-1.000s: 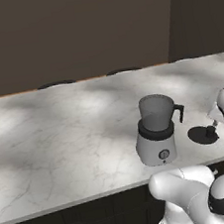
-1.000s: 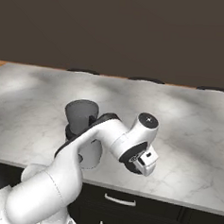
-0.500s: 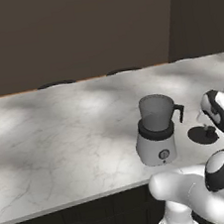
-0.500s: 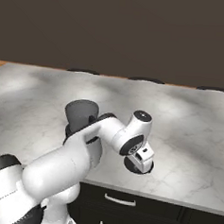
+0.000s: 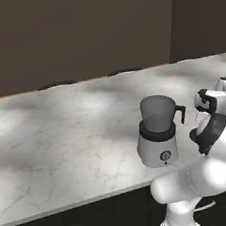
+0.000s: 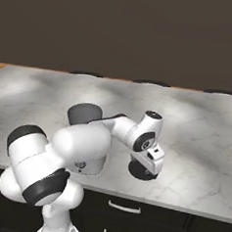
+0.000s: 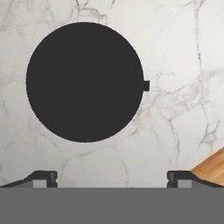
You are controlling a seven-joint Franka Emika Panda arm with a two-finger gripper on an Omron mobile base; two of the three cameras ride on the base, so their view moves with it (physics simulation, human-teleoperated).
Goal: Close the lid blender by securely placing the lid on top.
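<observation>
The blender [image 5: 157,138] stands near the counter's front edge, its grey jar [image 5: 157,110] open at the top and its dark handle to the right. In the right base view my arm hides most of it, leaving the jar rim [image 6: 84,113] showing. The lid [image 7: 84,82], a flat black disc with a small side tab, lies on the marble to the blender's right, also seen as the dark lid [image 6: 142,171] under my hand. My gripper [image 7: 111,178] hangs open right above it, pointing down, fingertips [image 7: 43,177] wide apart with nothing between them.
The marble counter [image 5: 62,136] stretches left and back to a dark wall. A wood-coloured corner [image 7: 212,168] shows beside the right fingertip. My folded arm [image 6: 81,145] stands between the blender and the front edge, with dark drawers [image 6: 131,207] below.
My arm has folded lower and its elbow has swung across the blender. The hand has shifted back and slightly up near the lid. Lid and blender have not moved.
</observation>
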